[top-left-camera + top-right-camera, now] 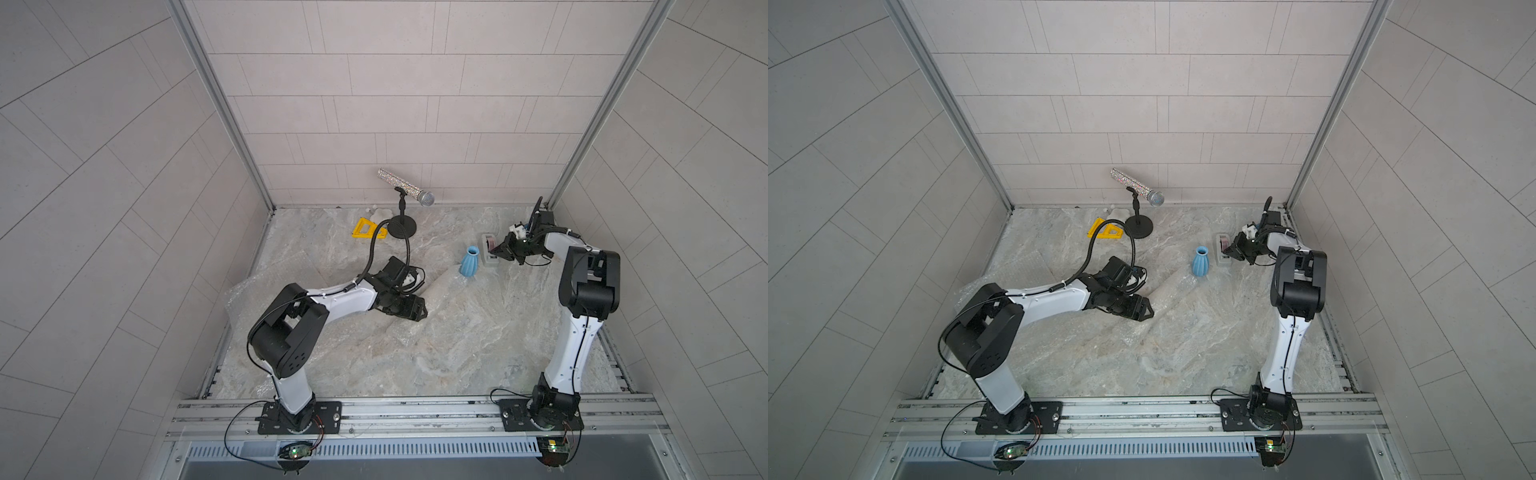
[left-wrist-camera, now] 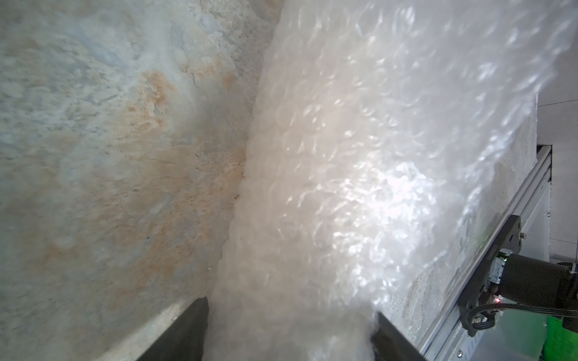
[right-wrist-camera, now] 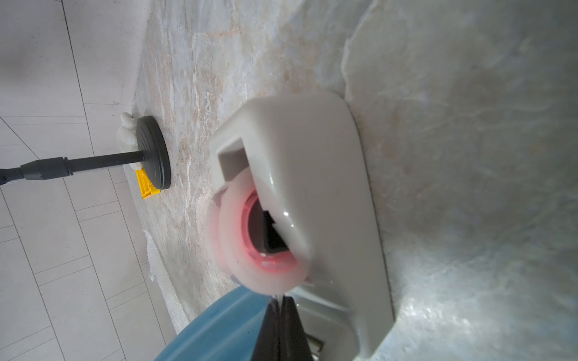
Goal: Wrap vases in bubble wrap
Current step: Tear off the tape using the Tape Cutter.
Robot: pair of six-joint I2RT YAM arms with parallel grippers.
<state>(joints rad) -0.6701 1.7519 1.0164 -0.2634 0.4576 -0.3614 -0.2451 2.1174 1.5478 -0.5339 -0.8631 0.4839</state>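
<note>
The light-blue ribbed vase (image 1: 469,262) (image 1: 1200,262) stands upright on the marble table, and part of it (image 3: 219,328) fills a corner of the right wrist view. A pale roll of bubble wrap (image 2: 328,187) lies on the table and reaches almost to that vase (image 1: 446,286). My left gripper (image 1: 420,309) (image 2: 289,312) is closed round one end of the roll, with a finger on each side. More bubble wrap (image 1: 249,291) spreads under the left arm. The white vase is not visible as such. My right gripper (image 1: 496,250) (image 3: 280,304) is shut at the tape roll, with a thin clear strip of tape between its tips.
The grey tape dispenser (image 1: 489,249) (image 3: 312,162) stands just right of the blue vase. At the back are a glittery microphone (image 1: 407,187) on a black stand (image 1: 401,227), a yellow triangular frame (image 1: 365,229) and a small white lump (image 1: 380,216). Walls enclose three sides.
</note>
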